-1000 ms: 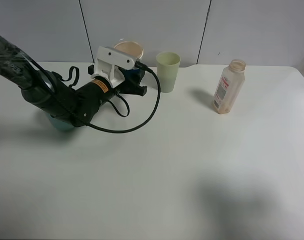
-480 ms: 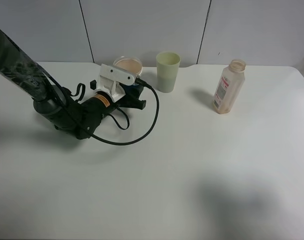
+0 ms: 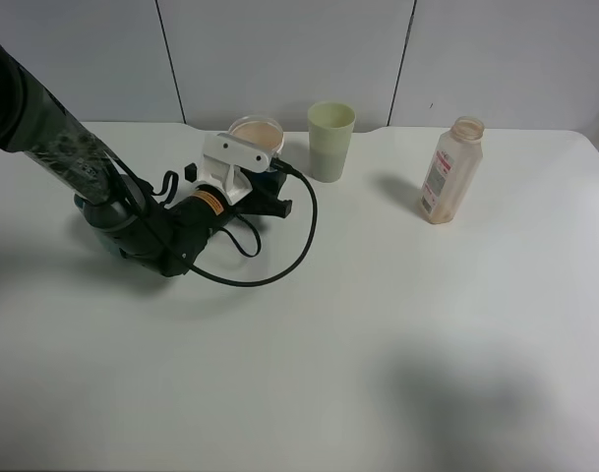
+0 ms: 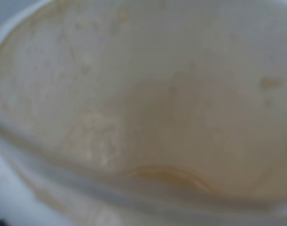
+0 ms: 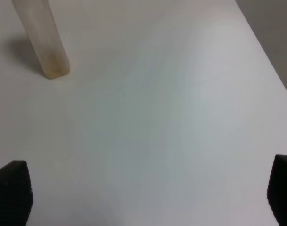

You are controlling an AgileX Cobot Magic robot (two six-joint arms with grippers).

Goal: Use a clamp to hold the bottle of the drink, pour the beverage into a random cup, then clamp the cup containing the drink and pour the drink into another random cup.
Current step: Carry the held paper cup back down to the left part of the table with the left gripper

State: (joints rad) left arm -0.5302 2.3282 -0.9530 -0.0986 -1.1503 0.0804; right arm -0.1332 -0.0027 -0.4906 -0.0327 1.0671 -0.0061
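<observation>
The short white cup with the blue band [image 3: 256, 131] stands low at the back left of the table, with my left gripper [image 3: 255, 177] shut on it. Up close in the left wrist view, the cup [image 4: 86, 94] has a tan film on its inner wall and a thin line of tan drink [image 4: 168, 173] low inside. The pale green tumbler [image 3: 330, 141] stands upright just right of the cup, apart from it. The bottle [image 3: 450, 170] stands upright at the back right, and its base [image 5: 43, 40] shows in the right wrist view. My right gripper [image 5: 145, 197] is open over bare table.
The left arm [image 3: 102, 187] and its black cable [image 3: 304, 221] lie across the back left of the table. A dark teal cup [image 3: 89, 214] is mostly hidden behind that arm. The table's back edge runs just behind the cups.
My left gripper has come down toward the table with the cup in it, and the arm has sunk lower. The tumbler, bottle and right gripper have not moved.
</observation>
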